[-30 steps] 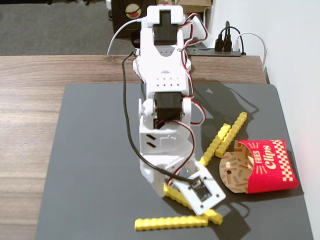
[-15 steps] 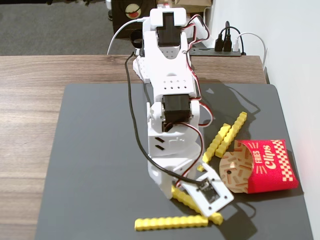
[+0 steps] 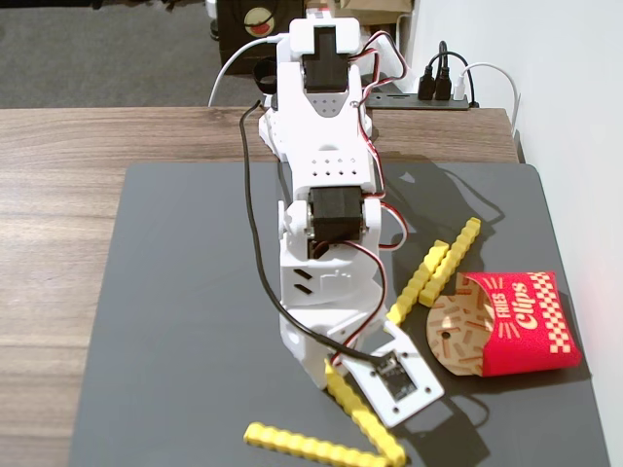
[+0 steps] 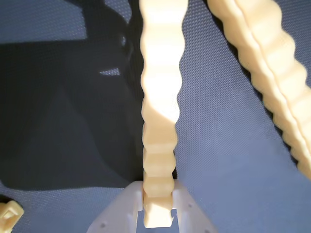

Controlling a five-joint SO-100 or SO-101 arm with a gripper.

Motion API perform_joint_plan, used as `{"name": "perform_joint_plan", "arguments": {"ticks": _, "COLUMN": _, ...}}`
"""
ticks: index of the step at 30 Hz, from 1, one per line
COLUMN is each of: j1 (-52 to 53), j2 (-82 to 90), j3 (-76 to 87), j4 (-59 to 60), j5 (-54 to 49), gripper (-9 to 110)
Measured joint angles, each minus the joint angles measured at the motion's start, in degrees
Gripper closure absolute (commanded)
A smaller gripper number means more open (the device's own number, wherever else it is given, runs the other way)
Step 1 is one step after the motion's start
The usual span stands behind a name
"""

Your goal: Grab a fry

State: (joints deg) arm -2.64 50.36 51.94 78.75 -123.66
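fry [image 4: 158, 121] sits pinched at its near end between the white gripper [image 4: 158, 216] fingers, left of the red carton [image 3: 526, 321], near another fry [image 3: 310, 449] on the dark mat [image 3: 175, 321].

Fixed view: claw [image 3: 362, 397] low at bottom centre, closed on a fry [image 3: 365, 416]. Second fry [image 3: 310, 447] lies just beside it along the bottom edge, blocking passage to the lower left. Two fries [image 3: 436, 268] and the red carton [image 3: 521, 323] crowd the right centre. Left half of the dark surface [image 3: 175, 321] is bare. Wrist view: neighbouring fry [image 4: 265, 73] close at upper right; left side bare but for a fry tip at the lower corner.
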Motion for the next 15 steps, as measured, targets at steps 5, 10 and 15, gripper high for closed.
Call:
{"name": "perform_joint_plan", "arguments": {"ticks": 5, "j1": -0.26, "j2": -0.09, "j3": -0.18, "j4": 2.02, "j5": 1.32, "gripper": 101}}
{"name": "perform_joint_plan", "arguments": {"ticks": 10, "j1": -1.05, "j2": 0.35, "j3": -0.35, "j4": 5.1, "j5": 3.69, "gripper": 101}}
{"name": "perform_joint_plan", "arguments": {"ticks": 15, "j1": -2.11, "j2": 3.78, "j3": 0.88, "j4": 8.17, "j5": 7.29, "gripper": 101}}
